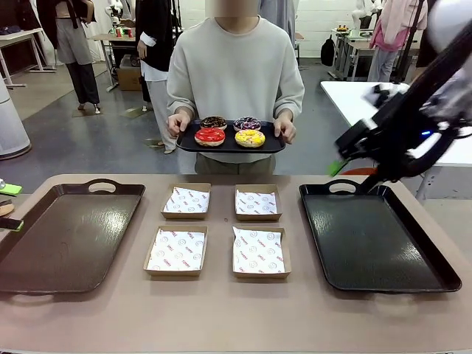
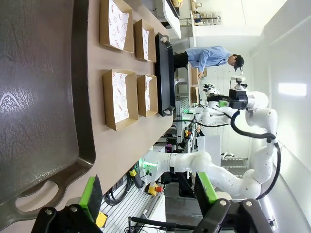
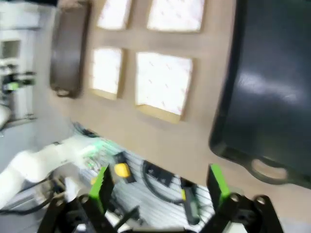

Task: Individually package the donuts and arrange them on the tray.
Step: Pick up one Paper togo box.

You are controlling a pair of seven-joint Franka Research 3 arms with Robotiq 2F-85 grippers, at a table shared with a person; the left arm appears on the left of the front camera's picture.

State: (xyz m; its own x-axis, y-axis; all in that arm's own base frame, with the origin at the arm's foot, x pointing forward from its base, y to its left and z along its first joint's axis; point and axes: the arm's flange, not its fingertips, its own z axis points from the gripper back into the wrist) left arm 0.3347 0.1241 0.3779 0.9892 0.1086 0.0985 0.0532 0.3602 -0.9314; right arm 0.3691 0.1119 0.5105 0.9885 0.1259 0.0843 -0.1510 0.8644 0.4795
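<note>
front view: donuts [image 1: 230, 130] sit on the person's small tray [image 1: 184, 144], well beyond the right gripper [image 1: 345, 165]; best take one at a time and lower it flat into an empty paper-lined box [image 1: 175, 272]. left wrist view: left gripper [image 2: 148, 190] gapes wide, brown tray [image 2: 39, 97] bare ahead. right wrist view: right gripper wide too, black tray [image 3: 272, 97] bare ahead.
</note>
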